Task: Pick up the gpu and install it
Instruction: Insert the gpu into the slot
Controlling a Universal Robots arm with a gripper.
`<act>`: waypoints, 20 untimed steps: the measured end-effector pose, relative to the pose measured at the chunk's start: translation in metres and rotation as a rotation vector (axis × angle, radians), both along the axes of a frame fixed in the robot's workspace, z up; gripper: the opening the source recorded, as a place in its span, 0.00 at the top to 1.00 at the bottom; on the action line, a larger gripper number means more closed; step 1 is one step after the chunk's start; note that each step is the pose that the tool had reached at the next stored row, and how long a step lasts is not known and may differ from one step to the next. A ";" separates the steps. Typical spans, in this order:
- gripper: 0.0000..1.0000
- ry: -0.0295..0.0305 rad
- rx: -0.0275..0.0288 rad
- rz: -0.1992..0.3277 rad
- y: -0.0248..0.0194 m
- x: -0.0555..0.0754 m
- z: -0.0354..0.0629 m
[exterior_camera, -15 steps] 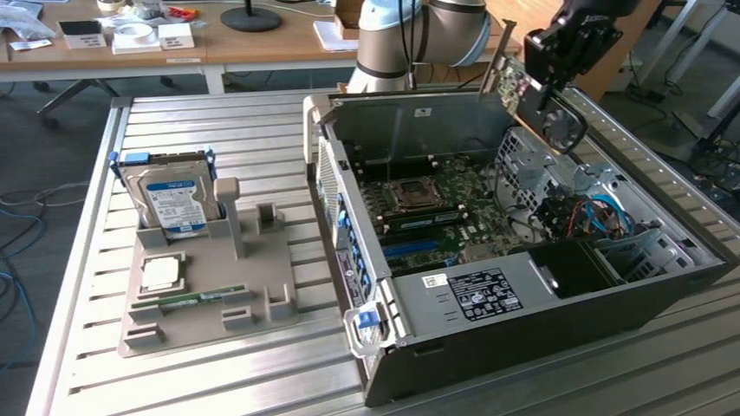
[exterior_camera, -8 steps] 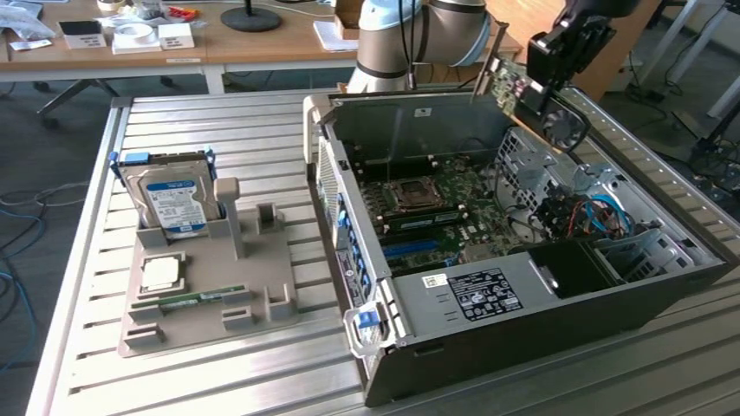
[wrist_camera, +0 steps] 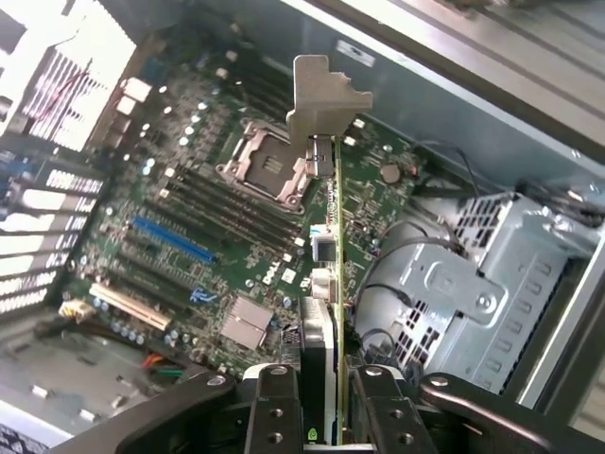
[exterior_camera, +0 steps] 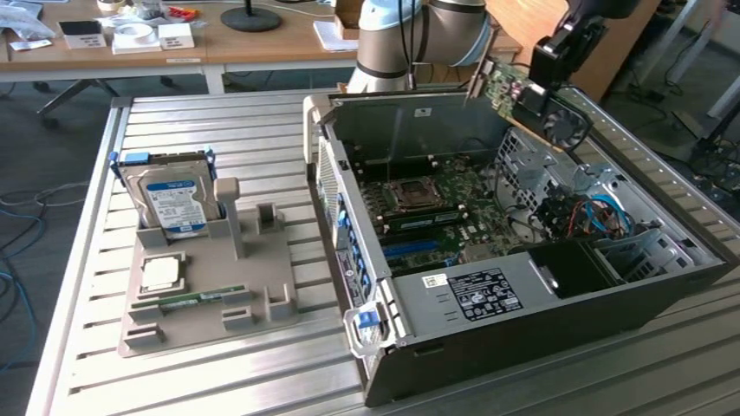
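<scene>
The gpu (exterior_camera: pixel 509 94) is a thin green circuit card with a dark fan and a silvery bracket at one end. My gripper (exterior_camera: pixel 543 82) is shut on it and holds it tilted in the air above the far right corner of the open computer case (exterior_camera: pixel 521 303). In the wrist view the gpu (wrist_camera: pixel 331 274) is seen edge-on between the two black fingers (wrist_camera: pixel 274 411), with its bracket (wrist_camera: pixel 326 99) pointing away. Beneath it lies the motherboard (wrist_camera: pixel 189 189) with its blue slot (wrist_camera: pixel 170 241) and the empty processor socket (wrist_camera: pixel 265 161).
A grey holder (exterior_camera: pixel 208 325) at the exterior view's left carries a hard drive (exterior_camera: pixel 173 198), a processor chip (exterior_camera: pixel 162 273) and a memory stick (exterior_camera: pixel 191 299). Inside the case, a metal drive cage (wrist_camera: pixel 473 293) and cables (exterior_camera: pixel 584 212) sit beside the motherboard. A desk (exterior_camera: pixel 231 43) stands behind the slatted table.
</scene>
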State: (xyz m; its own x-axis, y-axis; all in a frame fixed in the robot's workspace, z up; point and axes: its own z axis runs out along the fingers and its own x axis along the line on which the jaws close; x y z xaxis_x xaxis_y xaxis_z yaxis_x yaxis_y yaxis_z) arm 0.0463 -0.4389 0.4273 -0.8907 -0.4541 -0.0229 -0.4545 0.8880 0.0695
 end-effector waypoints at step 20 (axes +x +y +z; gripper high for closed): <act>0.73 0.0000 0.0000 0.364 0.0000 0.000 -0.0028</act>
